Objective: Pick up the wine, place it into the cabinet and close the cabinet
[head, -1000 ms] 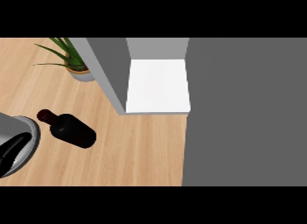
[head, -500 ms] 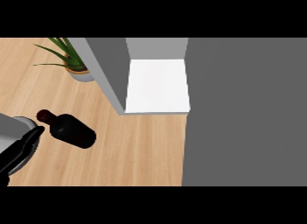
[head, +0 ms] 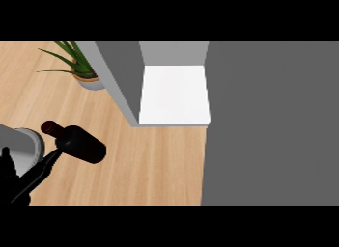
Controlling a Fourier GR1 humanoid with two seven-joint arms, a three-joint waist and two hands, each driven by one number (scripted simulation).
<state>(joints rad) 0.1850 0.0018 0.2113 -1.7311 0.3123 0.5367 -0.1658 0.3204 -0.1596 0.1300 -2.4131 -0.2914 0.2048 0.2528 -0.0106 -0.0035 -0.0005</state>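
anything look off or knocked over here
The wine bottle looks knocked over. The wine bottle lies on the floor, the plant sits beside the open cabinet, and the left robot hand is close to the bottle.

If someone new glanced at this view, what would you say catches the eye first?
Most striking is the dark wine bottle on the wooden floor at lower left, with the robot's left hand beside it, a black digit reaching toward its base. Behind it stands the open cabinet with its bright white shelf, and a potted plant sits at upper left.
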